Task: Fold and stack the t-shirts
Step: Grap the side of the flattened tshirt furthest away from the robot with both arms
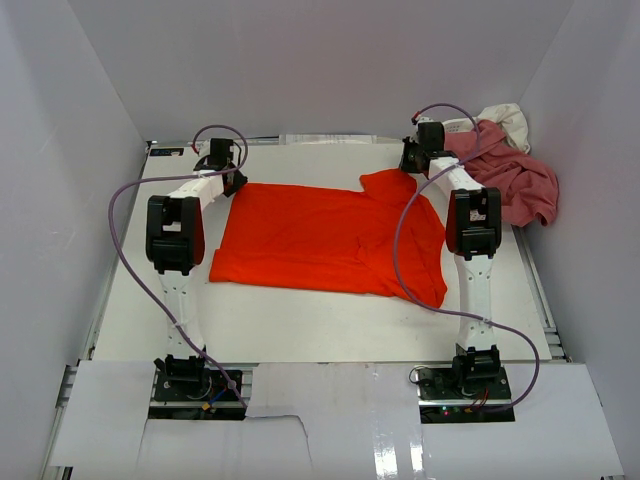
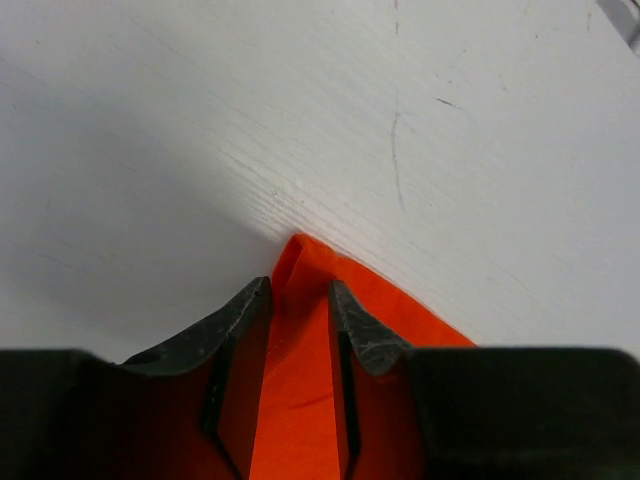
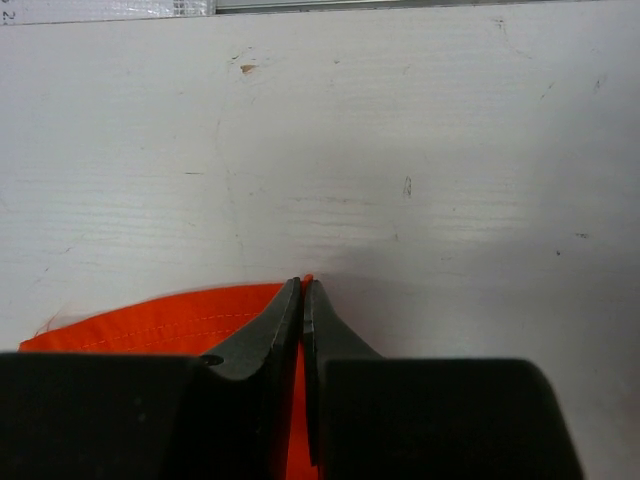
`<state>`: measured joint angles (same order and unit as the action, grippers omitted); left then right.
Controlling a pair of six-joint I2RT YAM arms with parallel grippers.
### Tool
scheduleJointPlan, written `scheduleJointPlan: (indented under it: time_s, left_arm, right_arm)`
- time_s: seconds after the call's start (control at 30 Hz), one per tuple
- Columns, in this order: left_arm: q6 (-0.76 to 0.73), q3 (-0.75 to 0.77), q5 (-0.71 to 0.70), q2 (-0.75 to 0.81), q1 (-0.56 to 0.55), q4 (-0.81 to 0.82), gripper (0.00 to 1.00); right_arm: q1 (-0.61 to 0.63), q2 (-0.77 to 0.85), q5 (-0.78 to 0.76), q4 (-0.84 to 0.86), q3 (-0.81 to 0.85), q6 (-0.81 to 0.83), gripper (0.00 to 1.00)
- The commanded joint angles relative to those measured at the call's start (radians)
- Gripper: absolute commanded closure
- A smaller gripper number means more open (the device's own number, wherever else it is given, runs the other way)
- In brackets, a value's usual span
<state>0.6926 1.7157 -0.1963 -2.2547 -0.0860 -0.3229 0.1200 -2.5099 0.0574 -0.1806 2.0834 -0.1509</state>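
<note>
While right fingers (image 3: 272,332) pinch orange t-shirt (image 1: 320,240), left fingers (image 2: 236,322) straddle corner.

We look down on a flat white painted table top (image 1: 300,330), finely scratched and scuffed up close. Plain white wall panels (image 1: 330,60) close it in on three sides: back, left and right. Silver metal rails (image 1: 543,300) edge the table, and white sheets of board (image 1: 330,405) cover its near edge. The light is soft and even.

Bright, even, diffuse light; soft grey shadow around the left pincer (image 2: 300,288).
</note>
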Motion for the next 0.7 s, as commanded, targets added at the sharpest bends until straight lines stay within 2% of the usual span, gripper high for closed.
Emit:
scheduleJointPlan:
  time_s: [0.0,0.47,0.67]
  left_arm:
    - [0.001,0.015,0.014,-0.009,0.006,0.051,0.60]
    - [-0.002,0.059,0.015,-0.062,0.015,0.090,0.59]
    - [0.010,0.045,-0.003,-0.054,0.020,0.094,0.47]
  right_arm:
    - [-0.006,0.086,0.022,0.030,-0.006,-0.001,0.92]
    - [-0.013,0.103,0.030,0.029,-0.002,0.011,0.92]
    - [-0.013,0.102,0.036,0.029,-0.002,0.011,0.92]
